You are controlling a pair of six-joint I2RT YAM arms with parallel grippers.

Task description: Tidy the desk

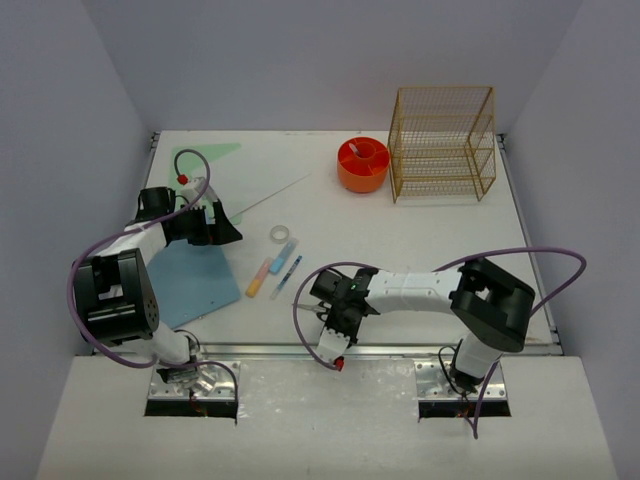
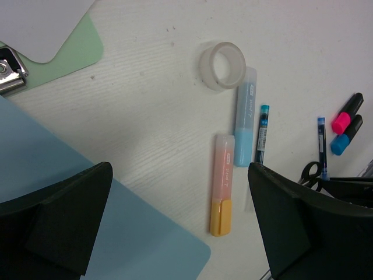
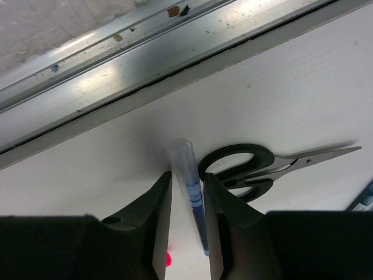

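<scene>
1. Counter (image 1: 420, 240) is set flat between lavender panels (image 1: 300, 60), its long axis run left to right, with a metal rail (image 3: 116, 81) along the near edge.
2. Right end effector (image 3: 187, 182) is clamped on a blue pen (image 3: 185, 166) by that edge, cap pointed railward, scissors (image 3: 236, 151) just beside.
3. Left end effector (image 2: 179, 192) is held wide apart, empty, over the left side, above a blue sheet (image 2: 87, 204).

Tape roll (image 2: 221, 65) against highlighter (image 2: 245, 119) tip; scissors (image 3: 291, 165) beside pen (image 3: 185, 169), near desk (image 3: 303, 87) front rail (image 3: 116, 70).

Bright even light, soft shadows, sharp focus
</scene>
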